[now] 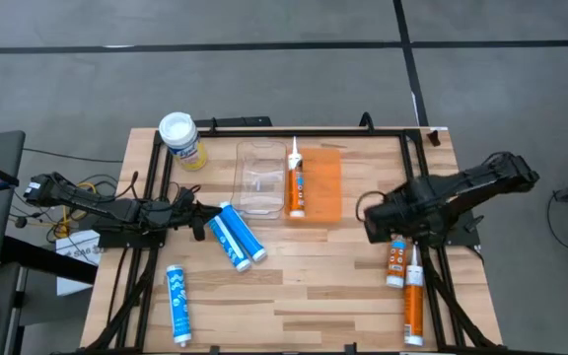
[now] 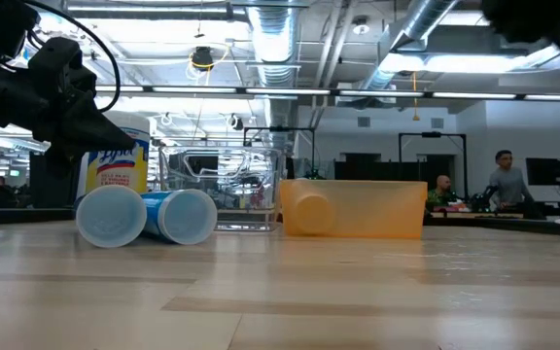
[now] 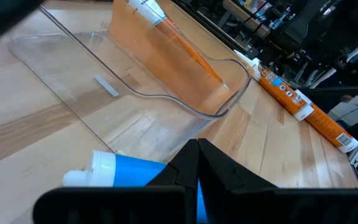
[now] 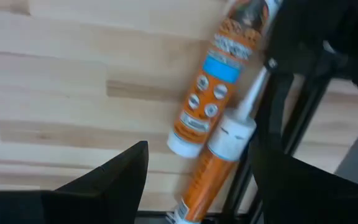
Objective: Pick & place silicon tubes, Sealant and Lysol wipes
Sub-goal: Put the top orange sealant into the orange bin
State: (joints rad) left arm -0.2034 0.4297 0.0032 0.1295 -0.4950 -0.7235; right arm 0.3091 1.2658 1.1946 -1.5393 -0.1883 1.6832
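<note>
Two blue silicone tubes (image 1: 237, 235) lie side by side on the wooden table, and a third (image 1: 177, 301) lies near the front left. My left gripper (image 1: 203, 219) is shut and hovers just left of and above the pair's white ends (image 3: 95, 169). The Lysol wipes canister (image 1: 180, 138) stands on its base at the far left. One orange sealant tube (image 1: 295, 182) lies along the seam between the clear and orange trays. Two more sealant tubes (image 1: 402, 271) lie at the right edge. My right gripper (image 1: 375, 229) is open above them, with the tubes (image 4: 207, 106) showing between its fingers.
A clear tray (image 1: 260, 177) and an orange tray (image 1: 323, 187) sit side by side at the table's far middle. Black frame rails (image 1: 432, 276) run along the table's left, right and far edges. Bare wood (image 1: 314, 276) lies in the near middle. People sit in the room beyond the table (image 2: 502, 180).
</note>
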